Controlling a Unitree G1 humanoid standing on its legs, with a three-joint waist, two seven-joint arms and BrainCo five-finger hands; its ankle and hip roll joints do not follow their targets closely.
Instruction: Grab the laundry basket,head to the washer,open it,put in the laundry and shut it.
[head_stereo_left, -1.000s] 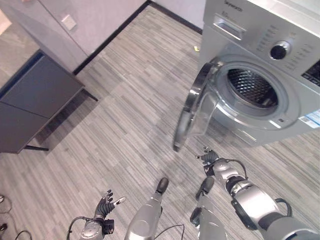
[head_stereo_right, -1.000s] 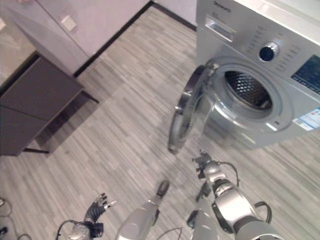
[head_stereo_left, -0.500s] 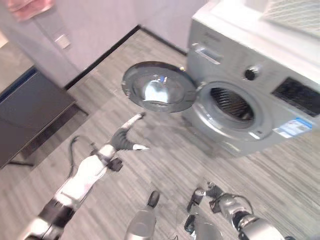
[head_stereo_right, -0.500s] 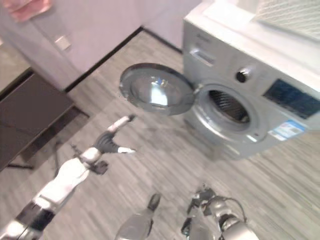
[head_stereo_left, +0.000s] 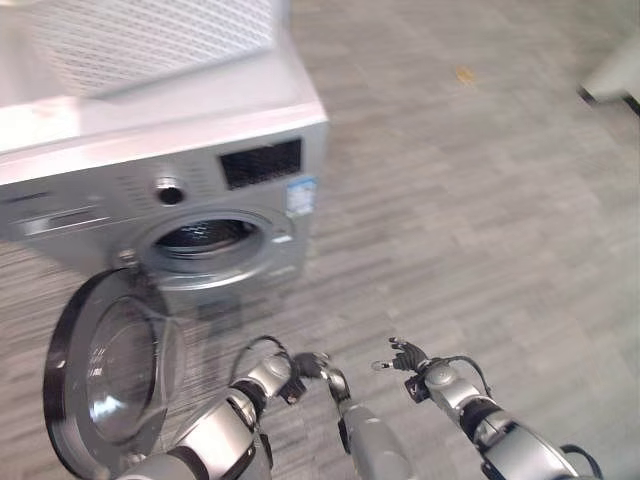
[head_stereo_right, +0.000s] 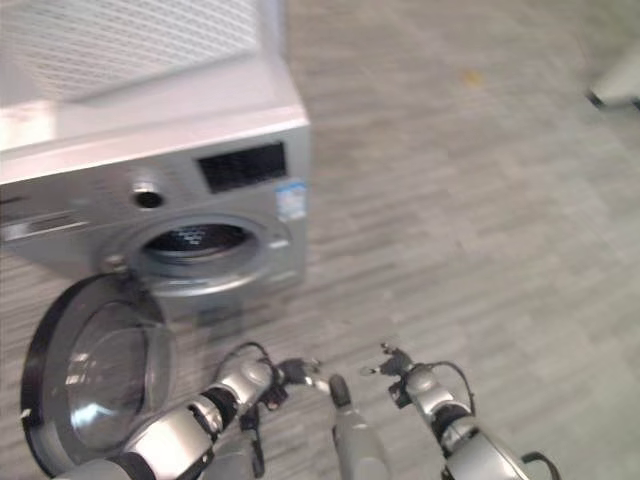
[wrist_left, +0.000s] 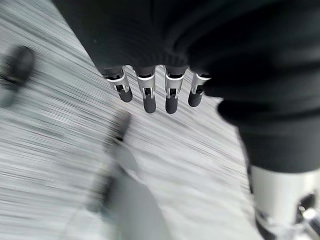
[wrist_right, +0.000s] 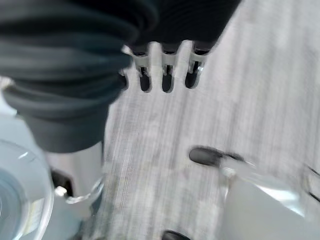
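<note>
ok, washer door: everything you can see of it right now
The washer door is round, with a dark outer ring, a silver inner ring and a clear bulging window that catches glare. It hangs swung wide open at the left of the drum opening, attached near the opening's lower left edge, above the grey plank floor. Nothing touches it: the left hand is low beside it with a gap, fingers relaxed and empty.

washer: silver-grey, black panel | door: dark rim, clear glass | floor: grey striped planks | basket: white lattice
</note>
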